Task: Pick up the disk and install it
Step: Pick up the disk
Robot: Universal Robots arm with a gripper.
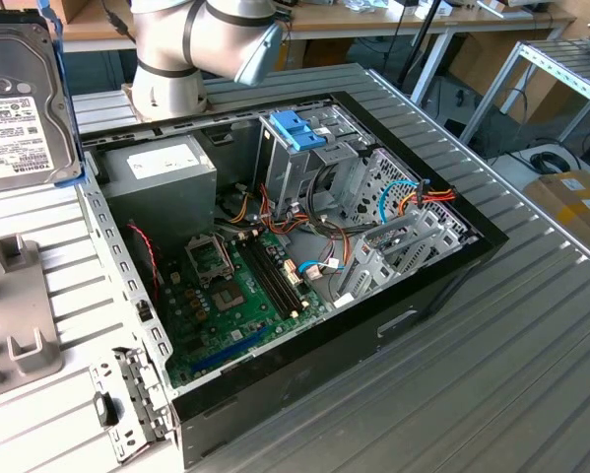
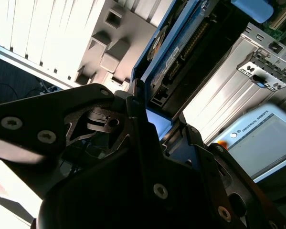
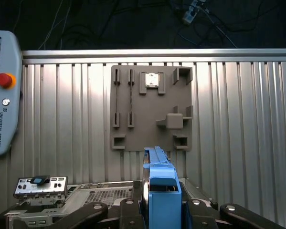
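I work on a ribbed silver metal table (image 1: 531, 325). The open black computer case (image 1: 373, 330) lies flat on it, with a small perforated metal bracket (image 1: 127, 399) just beside the case's near corner. A grey moulded fixture plate (image 3: 147, 131) and my teach pendant (image 3: 2, 95) also rest on the ribs, apart from each other.

blue-edged, white-labelled flat rectangular silver-metal disk (image 1: 19, 99). green circuit motherboard (image 1: 226, 296), blue plastic handle (image 1: 296, 128), black computer case (image 1: 304, 370), ribbed pale-grey metal surface (image 1: 491, 374).
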